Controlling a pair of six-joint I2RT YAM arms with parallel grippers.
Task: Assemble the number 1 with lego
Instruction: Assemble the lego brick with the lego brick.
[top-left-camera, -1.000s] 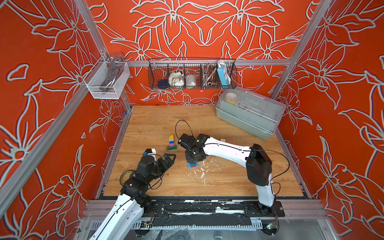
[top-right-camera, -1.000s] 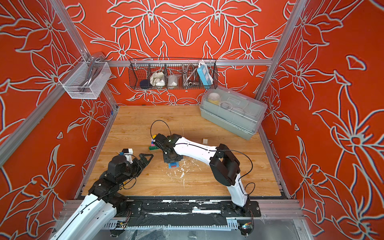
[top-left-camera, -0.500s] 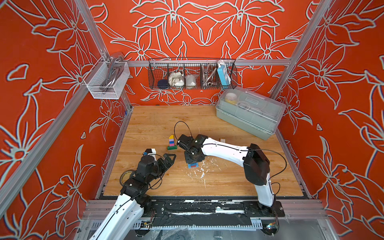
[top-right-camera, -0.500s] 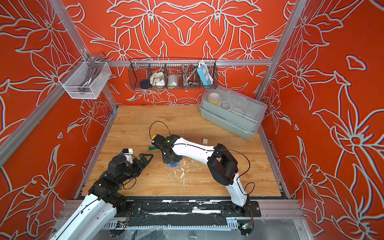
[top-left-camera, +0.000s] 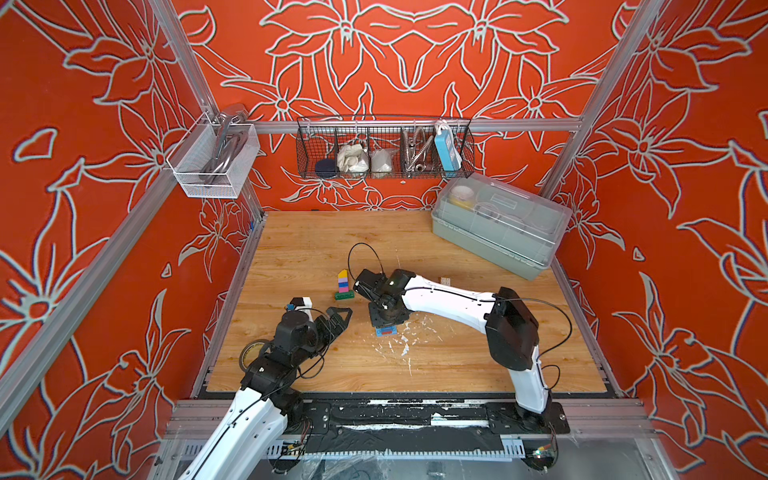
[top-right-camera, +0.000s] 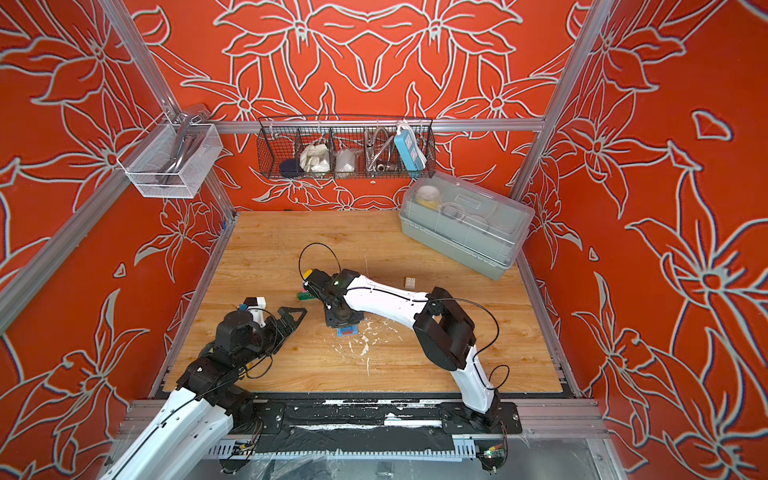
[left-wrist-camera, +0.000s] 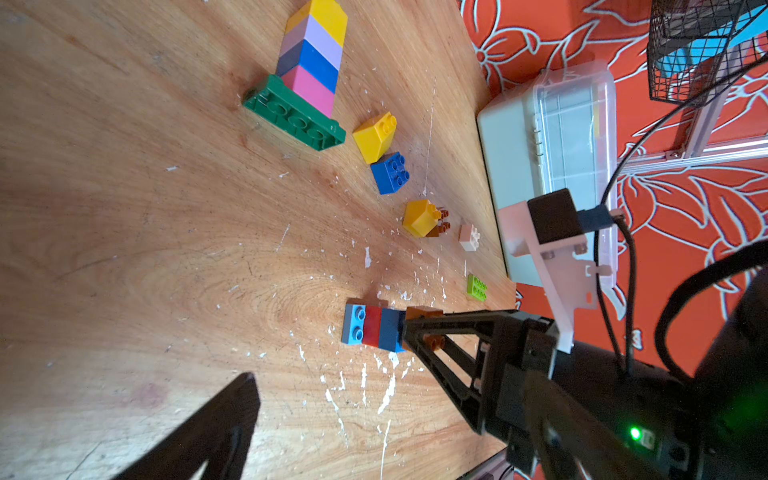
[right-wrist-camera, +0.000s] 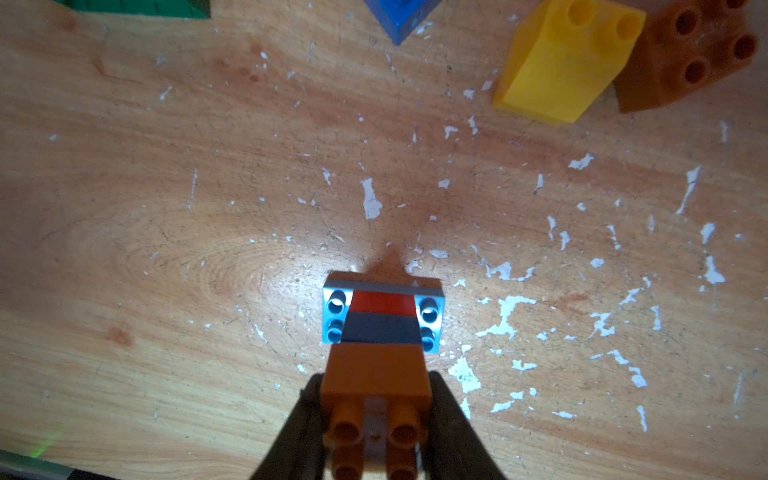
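right wrist view has the right claw (right-wrist-camera: 375, 399) clamped on a brown brick (right-wrist-camera: 374, 368), which sits on a dark blue brick (right-wrist-camera: 380, 328) and a red brick (right-wrist-camera: 382, 302) over a light blue plate (right-wrist-camera: 337, 309), mid-table (top-left-camera: 316, 249). the left claw (top-left-camera: 338, 320) hangs open and empty, near left. just far-left stands a tower (left-wrist-camera: 309, 70) on a dark green base, and it looks finished. this second stack seems partway, with a yellow brick (left-wrist-camera: 374, 135) and a loose blue brick (left-wrist-camera: 390, 172) unused. since a second ago the right elbow has swung slightly left; both claws and the bricks are unmoved.

Smooth, glossy plastic lego (right-wrist-camera: 376, 376) on matt wood-grain tabletop (right-wrist-camera: 166, 249) (scuffed, white-flecked).
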